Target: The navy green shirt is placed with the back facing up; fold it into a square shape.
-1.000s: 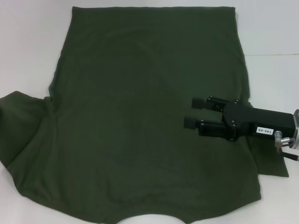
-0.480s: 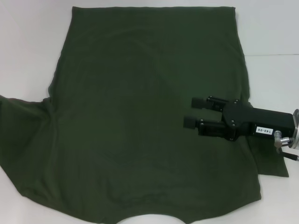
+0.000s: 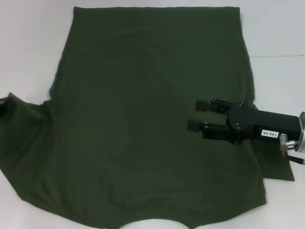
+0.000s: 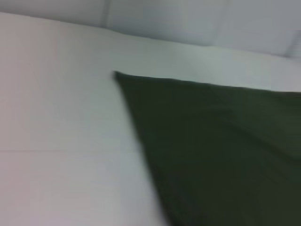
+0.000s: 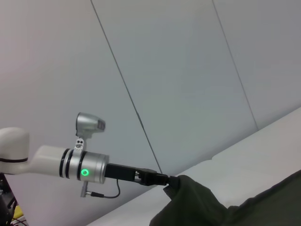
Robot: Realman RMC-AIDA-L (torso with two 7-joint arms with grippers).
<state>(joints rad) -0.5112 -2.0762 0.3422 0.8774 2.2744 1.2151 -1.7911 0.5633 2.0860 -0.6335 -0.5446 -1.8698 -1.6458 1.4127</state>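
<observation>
At the far left edge of the head view, the left gripper (image 3: 4,106) is seen clamped on the left sleeve of the navy green shirt (image 3: 143,124); in the right wrist view the sleeve is shown bunched and lifted off the surface at that gripper (image 5: 167,180), with the silver arm behind it. The shirt is spread plain side up across the white worktop (image 3: 33,47), its straight hem at the far side and its neckline at the near edge. To the right, the right gripper (image 3: 198,115) is held over the shirt's right part, its two black-padded fingers (image 3: 202,104) set apart with nothing between them.
</observation>
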